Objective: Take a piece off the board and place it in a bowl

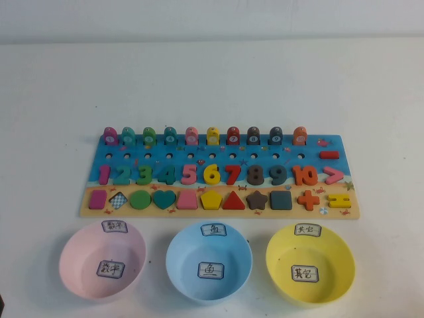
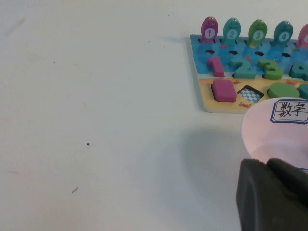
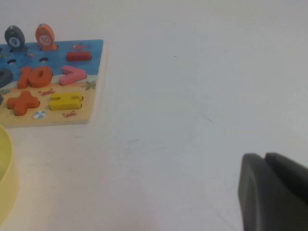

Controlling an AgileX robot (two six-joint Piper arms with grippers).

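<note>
The piece [image 1: 98,199], a flat magenta-pink rectangle, lies in its slot at the left end of the front shape row of the board [image 1: 218,214]. It also shows in the left wrist view [image 2: 224,90], with the board's left end [image 2: 204,96] under it. The yellow bowl [image 1: 338,265] stands in front of the board's right end, and its rim shows in the right wrist view [image 3: 6,178]. My left gripper [image 2: 266,166] is shut and empty, low beside the pink bowl. My right gripper [image 3: 263,158] is shut and empty over bare table right of the board. Neither gripper shows in the high view.
A pink bowl [image 1: 103,260] and a blue bowl [image 1: 209,260] stand in front of the board, left and middle. The slot [image 1: 118,199] next to the piece shows a checkered bottom. The other numbers, shapes and fish pegs fill the board. White table lies all round.
</note>
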